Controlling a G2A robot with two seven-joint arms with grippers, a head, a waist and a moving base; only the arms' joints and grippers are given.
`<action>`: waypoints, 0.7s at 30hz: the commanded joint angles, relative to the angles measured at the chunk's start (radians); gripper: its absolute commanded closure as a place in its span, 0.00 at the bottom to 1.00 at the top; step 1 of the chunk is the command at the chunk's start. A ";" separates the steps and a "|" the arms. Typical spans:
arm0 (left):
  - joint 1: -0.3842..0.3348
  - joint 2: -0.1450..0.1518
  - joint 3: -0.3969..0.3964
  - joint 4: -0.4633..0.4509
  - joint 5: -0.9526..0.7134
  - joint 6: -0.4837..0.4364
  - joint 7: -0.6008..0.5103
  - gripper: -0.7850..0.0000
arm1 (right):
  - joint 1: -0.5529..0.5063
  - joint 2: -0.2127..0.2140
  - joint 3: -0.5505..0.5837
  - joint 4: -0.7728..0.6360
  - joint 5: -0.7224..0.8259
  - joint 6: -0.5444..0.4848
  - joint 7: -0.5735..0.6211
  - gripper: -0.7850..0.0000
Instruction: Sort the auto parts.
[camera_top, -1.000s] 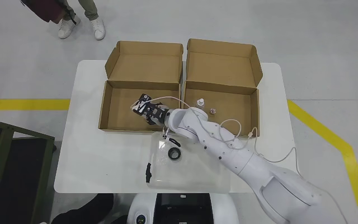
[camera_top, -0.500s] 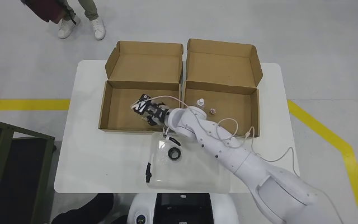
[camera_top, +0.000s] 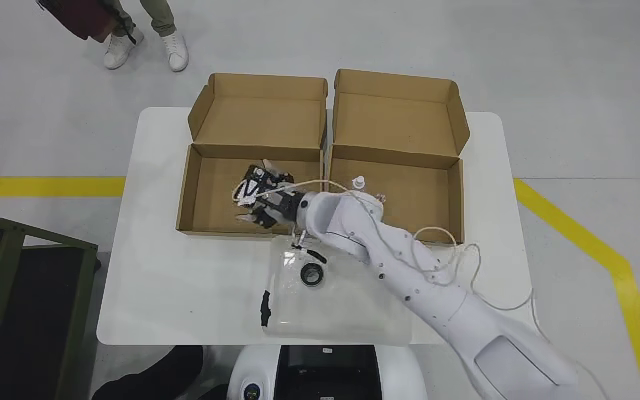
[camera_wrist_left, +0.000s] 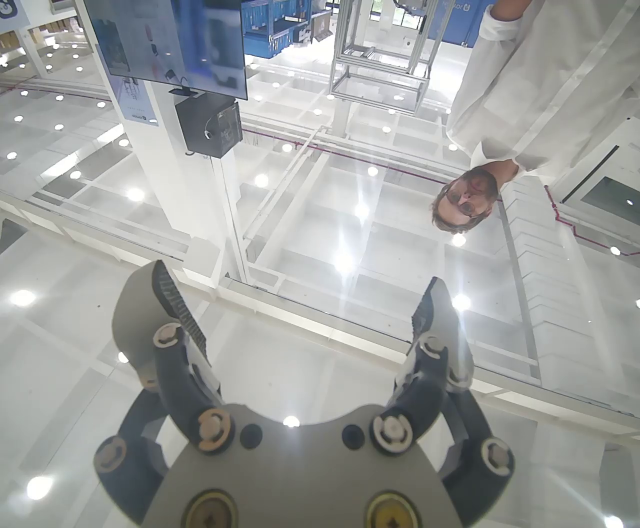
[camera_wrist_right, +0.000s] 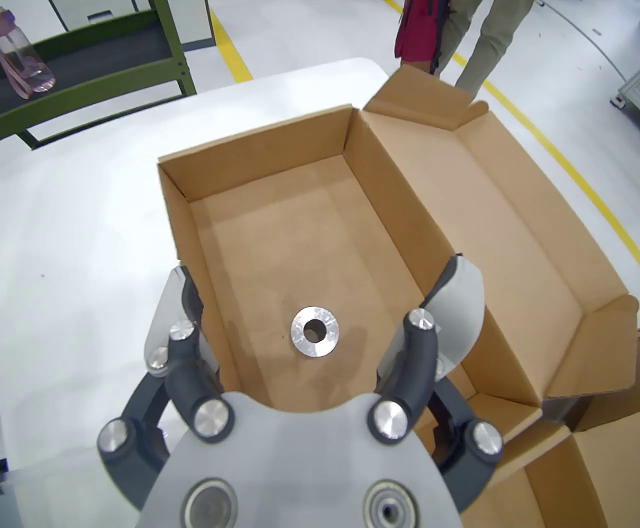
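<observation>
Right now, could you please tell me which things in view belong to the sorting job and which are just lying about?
Job: right gripper, metal washer, its cardboard box, second cardboard box, clear tray, black ring.
Lying about: green rack, pink bottle.

I am seeing a white counter (camera_top: 160, 260), a yellow line (camera_top: 60, 186) running along the grey floor (camera_top: 560, 60), and a pink bottle (camera_wrist_right: 22, 62) resting on a green shelf (camera_wrist_right: 100, 60).
</observation>
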 joint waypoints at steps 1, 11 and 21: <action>0.000 0.000 0.000 0.000 0.000 0.000 0.000 0.00 | -0.055 0.021 0.034 -0.108 -0.033 -0.030 0.022 0.00; 0.000 0.000 0.000 0.000 0.000 0.000 0.000 0.00 | -0.338 0.101 0.166 -0.457 -0.154 -0.180 0.085 0.00; 0.000 0.000 0.000 0.000 0.000 0.000 0.000 0.00 | -0.524 0.156 0.251 -0.505 -0.287 -0.332 0.007 0.00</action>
